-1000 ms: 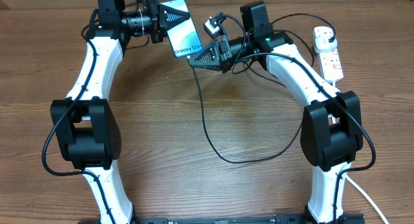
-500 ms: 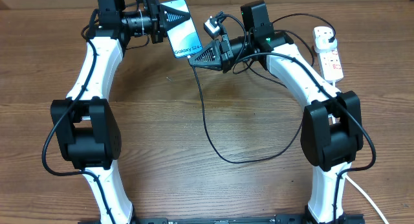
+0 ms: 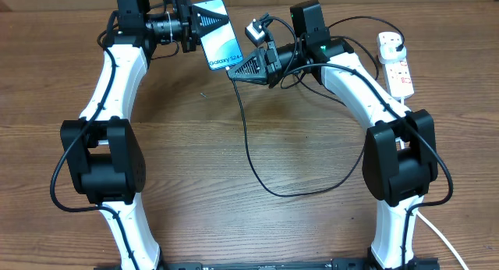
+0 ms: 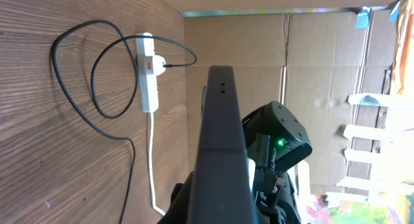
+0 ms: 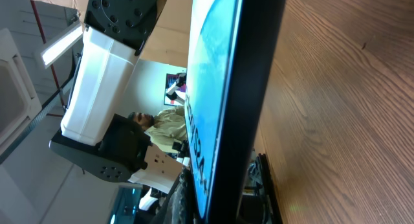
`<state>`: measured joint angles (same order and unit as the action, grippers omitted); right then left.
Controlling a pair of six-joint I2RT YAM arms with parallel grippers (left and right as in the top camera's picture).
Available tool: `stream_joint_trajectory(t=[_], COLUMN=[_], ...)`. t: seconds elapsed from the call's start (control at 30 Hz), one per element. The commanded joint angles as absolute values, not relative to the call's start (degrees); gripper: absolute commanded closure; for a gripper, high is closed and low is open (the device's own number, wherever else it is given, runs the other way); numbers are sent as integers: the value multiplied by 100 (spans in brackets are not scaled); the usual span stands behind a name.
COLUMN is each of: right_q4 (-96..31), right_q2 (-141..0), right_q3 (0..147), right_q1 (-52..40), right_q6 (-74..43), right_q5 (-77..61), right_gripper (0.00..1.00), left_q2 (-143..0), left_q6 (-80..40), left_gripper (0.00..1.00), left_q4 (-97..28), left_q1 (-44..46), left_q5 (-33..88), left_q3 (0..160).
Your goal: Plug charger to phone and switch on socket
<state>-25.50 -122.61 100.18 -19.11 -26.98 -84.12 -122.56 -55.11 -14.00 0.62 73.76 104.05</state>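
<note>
Near the far edge of the surface point(image 3: 234, 223), just left of centre, the left end effector point(image 3: 218, 20) is pressed together on the upper part of the phone point(image 3: 224, 45) and holds it off the wood, tilted, with the light-blue screen and its "Galaxy S24" text facing up. In the left wrist view the phone shows only as a dark edge-on bar up the middle. Just right of it, the right end effector point(image 3: 234, 72) meets the phone's lower edge and pinches the end of the charger point(image 3: 248, 145). The connector tip itself is hidden. The black cable drops from there, loops across the surface and runs to its plug in the socket point(image 3: 396, 65), which lies at the far right edge with its thick white cord
</note>
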Motion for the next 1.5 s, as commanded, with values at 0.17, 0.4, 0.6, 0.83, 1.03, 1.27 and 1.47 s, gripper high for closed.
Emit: stream_joint_trajectory(t=[0.17, 0.4, 0.6, 0.83, 1.03, 1.27, 1.47], right_q4=[-2491, -2493, -2495, -2606, -2622, -2620, -2506], right_q2=[-12132, -12132, -12132, -12132, -12132, -12132, -12132], right_q3=[10127, 10127, 10127, 10127, 10127, 10127, 10127], right_q1=[-1857, -1857, -1857, -1857, -1857, -1890, -1890], right_q6=[-2679, -2679, -2681, -2703, -2705, -2921, -3162], right_q5=[-8333, -8254, -8213, -7990, -7948, -7636, -7537], right_gripper=[96, 96, 96, 96, 96, 96, 96], left_q2=[-12237, -12237, -12237, -12237, -12237, -12237, -12237], left_q6=[-5227, -5229, -5229, -5229, -5229, -5229, -5227], left_gripper=[96, 96, 96, 96, 96, 96, 96], left_q4=[-1678, -1664, -1667, -1667, -1667, -1669, -1669], left_q1=[73, 67, 30, 12, 3, 54, 95], left_q5=[7808, 7907, 7911, 7905, 7889, 7813, 7738], left_q3=[10403, 10403, 10403, 10403, 10403, 10403, 10403])
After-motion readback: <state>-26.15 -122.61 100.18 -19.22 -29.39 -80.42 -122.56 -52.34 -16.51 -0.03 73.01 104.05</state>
